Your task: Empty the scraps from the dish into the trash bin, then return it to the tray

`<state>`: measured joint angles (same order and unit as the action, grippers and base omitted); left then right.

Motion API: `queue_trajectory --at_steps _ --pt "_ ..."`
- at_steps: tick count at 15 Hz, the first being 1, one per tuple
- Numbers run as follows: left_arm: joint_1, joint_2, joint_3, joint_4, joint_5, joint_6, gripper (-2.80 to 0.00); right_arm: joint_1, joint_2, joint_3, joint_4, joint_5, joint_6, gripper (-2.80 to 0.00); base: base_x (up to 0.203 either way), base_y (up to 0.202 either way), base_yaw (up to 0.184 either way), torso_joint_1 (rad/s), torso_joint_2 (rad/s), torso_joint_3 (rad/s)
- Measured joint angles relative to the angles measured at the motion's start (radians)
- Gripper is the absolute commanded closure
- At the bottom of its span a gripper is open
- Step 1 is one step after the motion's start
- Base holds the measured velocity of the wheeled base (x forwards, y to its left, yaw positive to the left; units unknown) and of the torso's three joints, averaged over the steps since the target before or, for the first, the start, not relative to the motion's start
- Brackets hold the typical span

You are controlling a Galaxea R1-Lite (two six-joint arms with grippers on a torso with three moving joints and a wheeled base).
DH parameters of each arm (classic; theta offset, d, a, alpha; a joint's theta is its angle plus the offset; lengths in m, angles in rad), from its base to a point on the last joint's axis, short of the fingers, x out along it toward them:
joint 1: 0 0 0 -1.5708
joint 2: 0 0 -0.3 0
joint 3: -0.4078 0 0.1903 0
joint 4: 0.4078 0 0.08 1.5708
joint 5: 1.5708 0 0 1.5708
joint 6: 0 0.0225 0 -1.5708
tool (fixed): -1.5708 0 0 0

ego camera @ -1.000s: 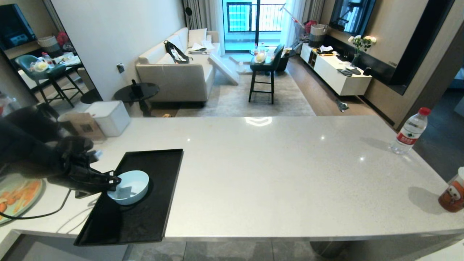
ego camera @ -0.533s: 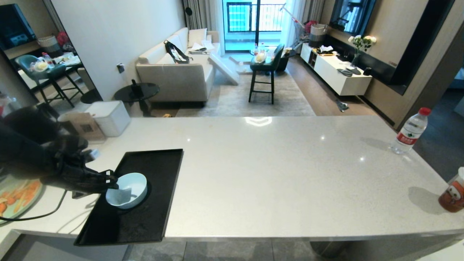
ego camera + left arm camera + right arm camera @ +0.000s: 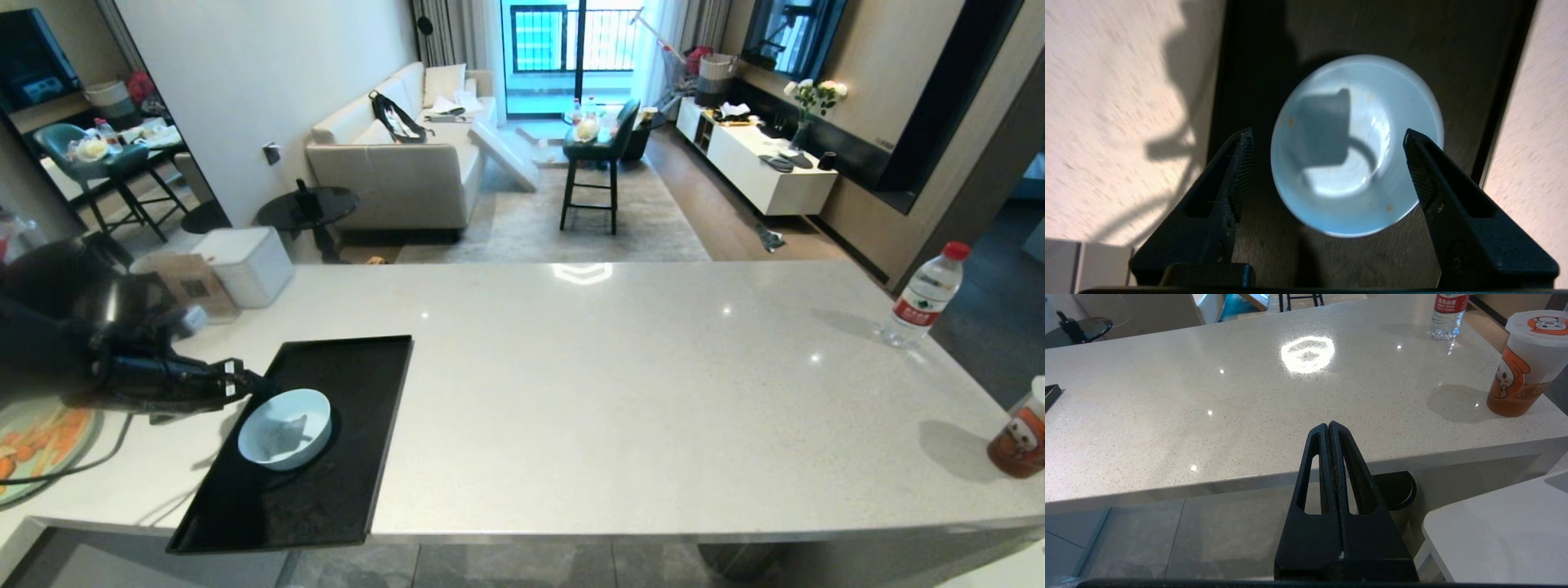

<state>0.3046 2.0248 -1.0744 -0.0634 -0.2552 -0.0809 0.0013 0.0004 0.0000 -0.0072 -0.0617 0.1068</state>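
Head view shows my left gripper (image 3: 257, 382) hanging over the far-left part of the tray (image 3: 367, 441), just off the dish (image 3: 285, 429) at roughly its ten o'clock, with my dark arm reaching in from nine o'clock of the counter (image 3: 620, 384). My left fingers (image 3: 1237, 163) stand wide apart and hold nothing; from the left wrist view they straddle the dish, one on each side, with a clear gap between the left pad and the rim, while the right finger overlaps the rim. That dish sits upright on the black tray, resting flat, and its pale blue inside carries only a few tiny orange specks (image 3: 1388, 208), plus the shadow of my own claw. The tray lies on the white counter with its long side running from six toward twelve o'clock, its near end at the counter's front edge. At the far nine o'clock side of the head view, part of a green plate with orange sticks (image 3: 37, 445) peeks out under my arm. My right gripper (image 3: 1329, 428) is parked well above counter height in front of the counter's near edge, fingers pressed together and empty. Toward three o'clock stand a water bottle (image 3: 924, 298) and an orange-printed cup (image 3: 1020, 437).
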Motion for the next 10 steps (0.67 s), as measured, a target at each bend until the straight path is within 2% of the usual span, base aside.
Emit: queue_trajectory --at_steps 4,5,10 --pt "0.022 -0.131 0.134 -0.333 0.030 0.000 -2.80 0.000 0.000 0.000 0.000 0.000 0.000 0.00 0.000 0.000 0.000 0.000 0.00 0.000" --pt "0.029 -0.161 0.185 -0.435 0.044 0.000 0.00 0.000 0.000 0.000 0.000 0.000 0.000 0.00 0.000 0.000 0.000 0.000 0.00 0.000" --pt "0.083 -0.265 0.465 -0.919 0.053 -0.007 0.00 0.000 0.000 0.000 0.000 0.000 0.000 0.00 0.000 0.000 0.000 0.000 0.00 0.000"
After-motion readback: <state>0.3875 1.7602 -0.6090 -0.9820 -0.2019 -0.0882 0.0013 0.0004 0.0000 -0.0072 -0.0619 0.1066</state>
